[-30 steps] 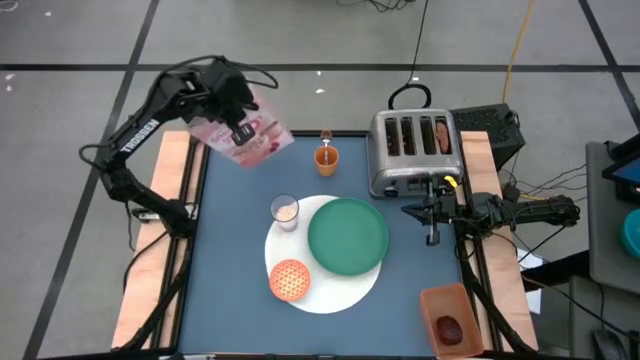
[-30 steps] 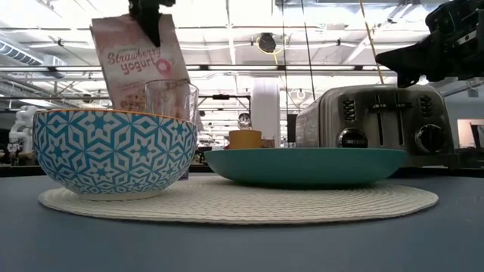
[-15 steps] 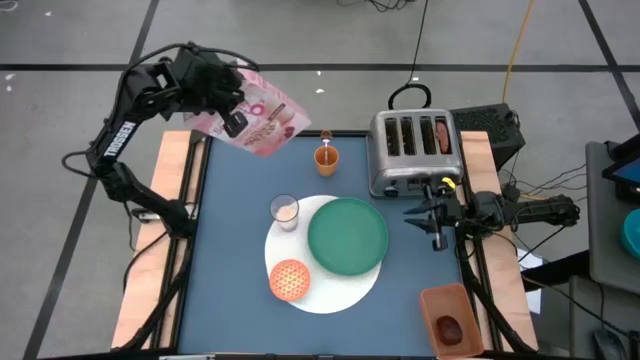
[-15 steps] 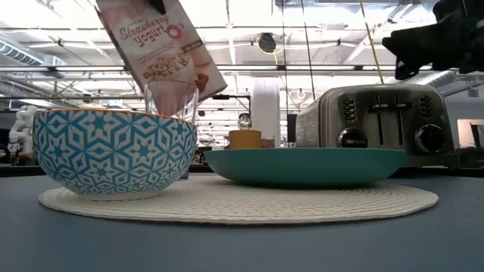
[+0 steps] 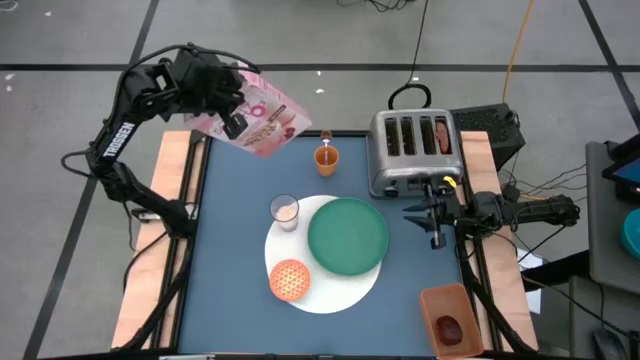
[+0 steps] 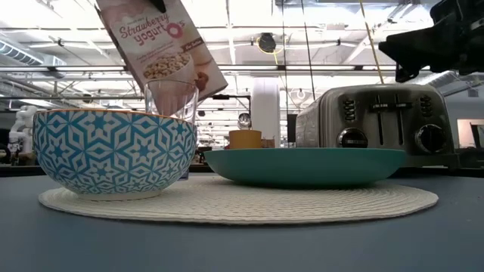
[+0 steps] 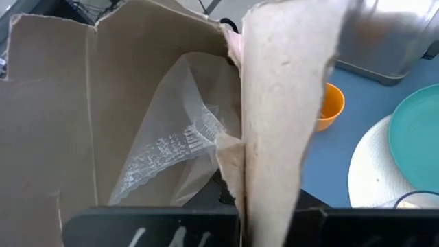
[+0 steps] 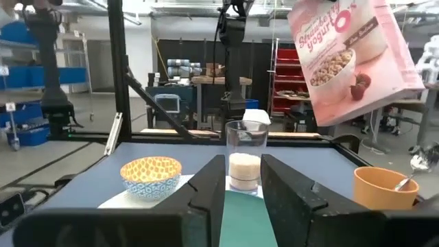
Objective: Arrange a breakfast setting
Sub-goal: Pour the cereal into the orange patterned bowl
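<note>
Woven round mat (image 6: 227,198), glossy teal plate (image 6: 306,165)

The pink cereal box (image 7: 171,130) hides the left gripper's fingertips; beside the toaster (image 5: 413,150), toaster slot contents stay too small to identify.

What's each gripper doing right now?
Left gripper: shut on the cereal box, held tilted in the air at the table's far left corner.
Right gripper: open, empty, beside the toaster.
</note>
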Controlling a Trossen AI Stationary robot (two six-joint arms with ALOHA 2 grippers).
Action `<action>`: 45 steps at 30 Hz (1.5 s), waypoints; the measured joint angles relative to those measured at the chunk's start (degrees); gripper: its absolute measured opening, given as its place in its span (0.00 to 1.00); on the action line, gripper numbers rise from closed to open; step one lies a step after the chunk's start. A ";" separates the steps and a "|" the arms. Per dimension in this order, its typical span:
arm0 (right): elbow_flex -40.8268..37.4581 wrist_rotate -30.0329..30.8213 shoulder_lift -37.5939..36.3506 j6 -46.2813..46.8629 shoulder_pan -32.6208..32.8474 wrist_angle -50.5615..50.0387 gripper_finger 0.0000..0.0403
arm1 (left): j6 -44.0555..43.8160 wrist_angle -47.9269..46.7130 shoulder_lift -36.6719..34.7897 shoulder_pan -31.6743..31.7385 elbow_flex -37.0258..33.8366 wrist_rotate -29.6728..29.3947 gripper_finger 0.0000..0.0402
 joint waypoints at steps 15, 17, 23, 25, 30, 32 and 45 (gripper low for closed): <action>0.00 7.30 0.00 8.83 -0.01 0.66 0.29 | -0.27 0.10 0.00 0.03 0.00 -0.01 0.00; 0.00 8.98 0.04 9.37 -0.02 0.66 0.36 | -0.24 0.13 0.00 0.03 0.00 -0.02 0.00; 0.00 13.17 0.04 10.64 -0.03 0.70 0.58 | -0.33 0.15 0.00 0.07 0.00 -0.02 0.00; -0.02 13.91 0.04 10.46 -0.03 0.70 0.64 | -0.48 0.17 0.00 0.07 0.00 -0.04 0.00; -0.02 16.72 0.04 10.05 -0.03 0.71 0.74 | -0.46 0.86 0.00 -0.23 0.00 0.22 0.00; -0.02 17.67 0.04 10.06 -0.03 1.04 0.76 | -0.46 1.71 0.00 -0.62 0.00 1.41 0.00; -0.04 18.18 1.40 6.79 -0.03 10.70 0.78 | -1.27 5.28 0.00 -5.92 0.00 2.51 0.00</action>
